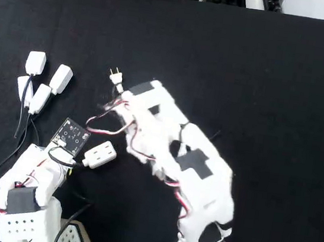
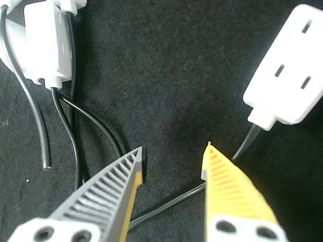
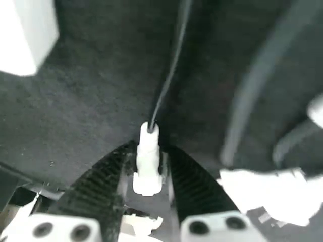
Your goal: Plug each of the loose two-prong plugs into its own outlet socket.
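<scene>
A white two-prong plug (image 1: 115, 78) sits at the tip of the right arm, left of the table's middle, prongs pointing to the far side. In the right wrist view my right gripper (image 3: 147, 151) is shut on the plug body (image 3: 148, 164), and its black cord (image 3: 169, 75) runs away from the fingers. A white outlet socket (image 1: 100, 154) lies on the black cloth beside the left arm. My left gripper (image 2: 173, 151) stands open just short of that socket (image 2: 285, 83), holding nothing, with a black cord (image 2: 166, 204) crossing under it.
Several white blocks (image 1: 40, 81) on black cords lie in a cluster at the left of the table; one block (image 2: 45, 43) lies close to my left gripper. Thin black cords (image 1: 20, 132) trail toward the front edge. Black cloth (image 1: 263, 80) covers the table.
</scene>
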{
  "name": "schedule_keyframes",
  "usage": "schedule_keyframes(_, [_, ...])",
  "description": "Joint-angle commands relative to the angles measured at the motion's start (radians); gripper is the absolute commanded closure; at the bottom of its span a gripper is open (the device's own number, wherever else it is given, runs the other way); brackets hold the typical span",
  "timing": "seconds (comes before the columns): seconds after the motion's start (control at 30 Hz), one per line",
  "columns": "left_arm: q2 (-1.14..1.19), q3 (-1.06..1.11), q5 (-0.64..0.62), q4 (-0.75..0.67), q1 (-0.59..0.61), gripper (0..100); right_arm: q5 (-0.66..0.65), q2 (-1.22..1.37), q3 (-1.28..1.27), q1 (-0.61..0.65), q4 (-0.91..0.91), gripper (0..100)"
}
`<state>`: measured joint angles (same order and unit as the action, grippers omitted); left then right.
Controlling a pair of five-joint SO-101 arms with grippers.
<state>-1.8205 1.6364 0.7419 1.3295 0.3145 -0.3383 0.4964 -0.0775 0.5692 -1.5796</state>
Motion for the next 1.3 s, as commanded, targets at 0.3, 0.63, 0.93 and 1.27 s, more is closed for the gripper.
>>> schedule_keyframes(0.3, [-0.002, 0.007, 0.008, 0.008, -0.01, 81, 0.158, -0.831, -0.495, -0.057, 0.396, 96.4])
schedule_keyframes(0.63, [-0.003, -0.058, -0.178, -0.031, -0.097, 81, 0.367, -1.219, -0.788, 0.026, 0.767, 96.7])
schedule_keyframes(0.93, [-0.003, -0.068, -0.399, -0.301, -0.334, 81, 0.514, -1.422, -0.905, 0.1, 0.951, 98.6])
schedule_keyframes(1.27, [-0.003, -0.127, -0.623, -0.453, -0.549, 80, 0.529, -1.811, -1.161, 0.164, 1.043, 98.6])
